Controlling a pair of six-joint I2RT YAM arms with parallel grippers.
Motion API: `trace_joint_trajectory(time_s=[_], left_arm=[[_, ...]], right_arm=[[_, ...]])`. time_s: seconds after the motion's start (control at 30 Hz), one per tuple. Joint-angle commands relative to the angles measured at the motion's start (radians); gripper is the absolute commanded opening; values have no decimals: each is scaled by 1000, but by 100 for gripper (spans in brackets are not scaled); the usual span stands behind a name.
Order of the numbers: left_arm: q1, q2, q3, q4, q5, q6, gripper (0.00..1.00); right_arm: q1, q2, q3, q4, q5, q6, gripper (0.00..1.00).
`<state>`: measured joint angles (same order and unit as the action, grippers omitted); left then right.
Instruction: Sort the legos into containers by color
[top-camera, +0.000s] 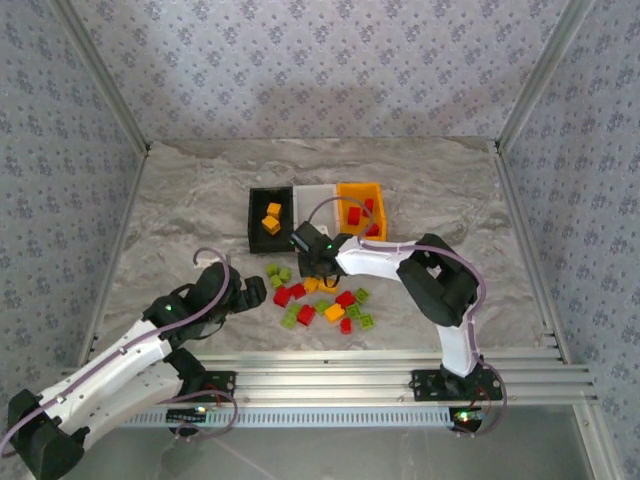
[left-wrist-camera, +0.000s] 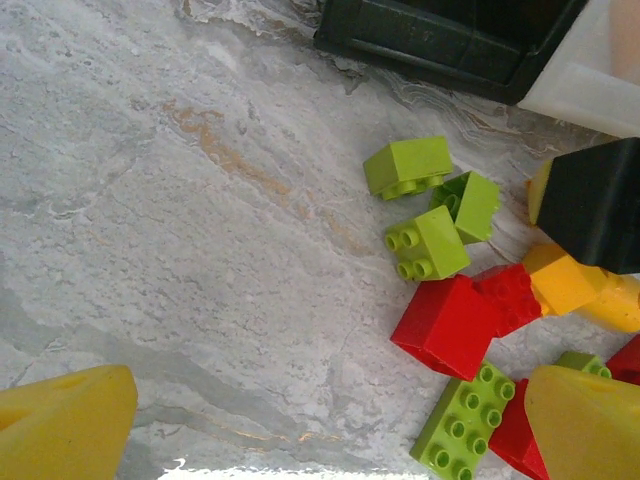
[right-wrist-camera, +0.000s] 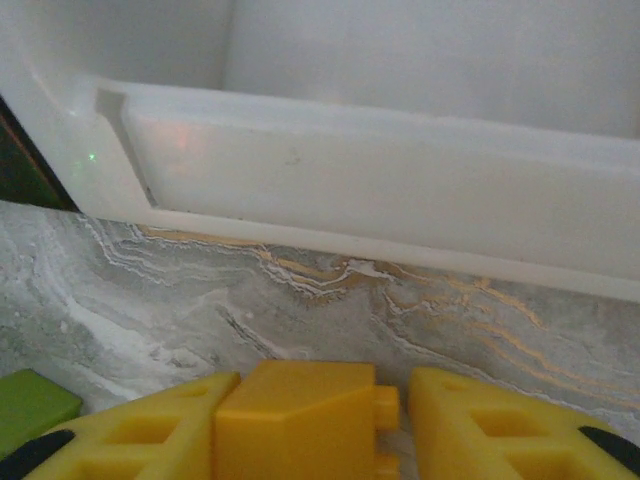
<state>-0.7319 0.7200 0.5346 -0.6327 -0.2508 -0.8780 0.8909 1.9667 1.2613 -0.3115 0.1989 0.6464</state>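
As the right gripper (right-wrist-camera: 318, 428) clamps a yellow brick (right-wrist-camera: 295, 400) across its studs, left gripper (left-wrist-camera: 320, 430) gaping, the brick could twist free.

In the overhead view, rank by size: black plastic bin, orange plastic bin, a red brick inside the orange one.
1. Black rectangular plastic bin and orange rectangular plastic bin: look alike, tied largest.
2. Small red plastic brick: smallest.
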Motion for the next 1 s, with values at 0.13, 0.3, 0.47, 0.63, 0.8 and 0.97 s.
trace_joint_trajectory(time_s=[0.13, 0.3, 0.47, 0.63, 0.8, 0.97], left_arm=[[10, -10, -11, -5, 2, -15, 99], [13, -10, -15, -2, -7, -21, 99], [20, -10, -15, -5, -18, -25, 99], [25, -21, -26, -7, -15, -43, 100], [24, -29, -44, -6, 0, -67, 100], [25, -30, -45, -15, 33, -61, 99]], right_arm=[[11, -29, -43, 45, 11, -9, 34], [14, -97, -101, 71, 23, -8, 29], [21, -206, -137, 67, 30, -9, 27], [46, -272, -61, 44, -1, -78, 27], [44, -152, 137, 41, -59, -118, 28], [16, 58, 396, -2, -109, -158, 30]])
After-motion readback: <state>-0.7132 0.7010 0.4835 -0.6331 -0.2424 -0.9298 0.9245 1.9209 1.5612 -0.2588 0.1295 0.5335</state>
